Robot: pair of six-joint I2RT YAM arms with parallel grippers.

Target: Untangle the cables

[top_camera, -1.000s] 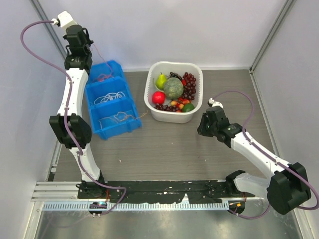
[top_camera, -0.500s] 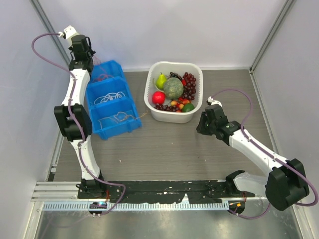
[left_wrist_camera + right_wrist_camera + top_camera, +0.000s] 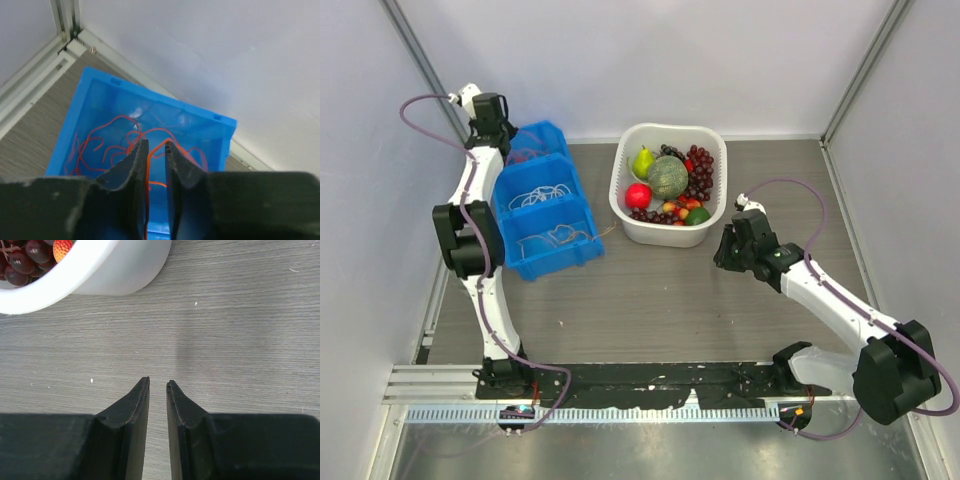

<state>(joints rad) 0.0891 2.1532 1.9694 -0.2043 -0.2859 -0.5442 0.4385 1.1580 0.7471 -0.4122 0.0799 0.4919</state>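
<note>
The cables lie in a blue three-part bin: orange-red cables in the far part, white cables in the middle, yellow-orange cables in the near part. My left gripper hangs over the far part. In the left wrist view its jaws stand narrowly open, and one orange-red strand runs loose through the gap along the left finger. More orange-red loops lie on the bin floor below. My right gripper hovers over bare table, narrowly open with nothing between its fingers.
A white basket of fruit stands at the back centre, its wall close ahead of the right gripper. The bin's back wall sits near the rear wall and the left corner frame.
The left arm has swung down and right toward the bin's far part, and its jaws have parted slightly around the orange-red strand. The right arm has barely moved.
</note>
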